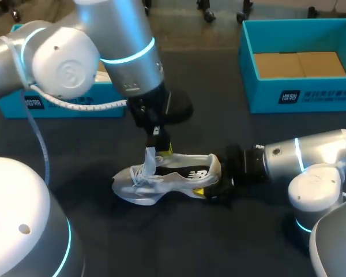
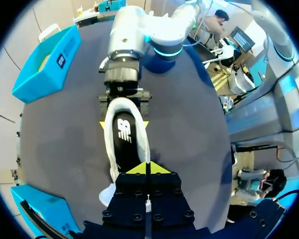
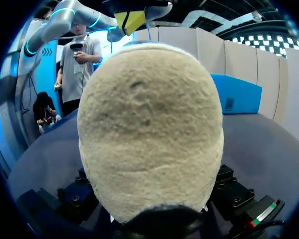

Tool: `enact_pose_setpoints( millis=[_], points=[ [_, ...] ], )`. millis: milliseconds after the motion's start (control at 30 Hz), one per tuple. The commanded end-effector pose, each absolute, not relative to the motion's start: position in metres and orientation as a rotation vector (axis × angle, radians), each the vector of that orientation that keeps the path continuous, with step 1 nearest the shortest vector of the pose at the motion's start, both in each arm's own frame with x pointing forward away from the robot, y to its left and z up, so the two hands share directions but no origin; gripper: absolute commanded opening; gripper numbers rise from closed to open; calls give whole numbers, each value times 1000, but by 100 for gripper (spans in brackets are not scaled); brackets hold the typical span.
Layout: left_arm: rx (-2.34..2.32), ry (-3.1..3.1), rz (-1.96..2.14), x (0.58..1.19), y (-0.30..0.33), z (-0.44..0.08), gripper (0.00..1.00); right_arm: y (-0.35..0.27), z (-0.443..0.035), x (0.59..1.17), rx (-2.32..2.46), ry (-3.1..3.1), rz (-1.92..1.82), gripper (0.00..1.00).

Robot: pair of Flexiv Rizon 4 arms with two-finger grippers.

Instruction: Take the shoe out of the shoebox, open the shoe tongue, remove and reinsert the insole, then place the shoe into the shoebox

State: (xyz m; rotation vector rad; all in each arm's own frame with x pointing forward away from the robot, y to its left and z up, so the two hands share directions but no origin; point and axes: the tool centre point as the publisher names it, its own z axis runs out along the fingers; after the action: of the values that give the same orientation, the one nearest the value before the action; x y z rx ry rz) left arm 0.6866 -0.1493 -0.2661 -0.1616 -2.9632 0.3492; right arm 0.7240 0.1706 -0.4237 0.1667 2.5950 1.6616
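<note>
**A:** Where is the shoe [image 1: 179, 173] sitting?

**B:** Out of any box, on its sole near the middle of the counter [image 1: 248, 242], toe toward the left edge and heel [image 3: 149, 129] toward the right edge.

**A:** And what has hold of it?

**B:** The right pincer [image 1: 212, 182] is at the heel. From the left wrist, its yellow tips sit against both sides of the heel, so it is clamped on the shoe. I'd judge that grip is there to anchor the shoe against an upward pull.

**A:** How does the right arm lie?

**B:** It lies low and level, coming in from the right edge with its wrist pointing along the counter into the heel.

**A:** And just past that?

**B:** The left pincer [image 1: 157, 141] hangs over the laces. Its tips are closed narrow on the tongue [image 1: 150, 160], which stands up as a white strip. With the tongue held up, the mouth gapes and the insole [image 2: 125, 134] shows inside, apparently in place. My read is that the opening step is under way, ahead of any insole work.

**A:** What is the left arm's pose?

**B:** It enters from the left, elbow high, with the wrist aimed straight down.

**A:** And the boxes?

**B:** Both are well apart from the shoe. One shoebox [image 1: 303, 98] sits at the far right corner, open, with brown card on its floor. Another shoebox [image 1: 63, 107] sits at the far left, partly behind the left arm.
</note>
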Motion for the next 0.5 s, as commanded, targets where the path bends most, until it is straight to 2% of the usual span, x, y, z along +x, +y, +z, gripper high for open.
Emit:
enact_pose_setpoints(
  millis=[33,500],
  points=[
    [-179,-2949,294,695,-162,-286,0,170,-423,723,167,2597,1658,0],
    [-121,-2937,263,696,-165,-300,0,170,-423,723,167,2597,1658,0]
  ],
)
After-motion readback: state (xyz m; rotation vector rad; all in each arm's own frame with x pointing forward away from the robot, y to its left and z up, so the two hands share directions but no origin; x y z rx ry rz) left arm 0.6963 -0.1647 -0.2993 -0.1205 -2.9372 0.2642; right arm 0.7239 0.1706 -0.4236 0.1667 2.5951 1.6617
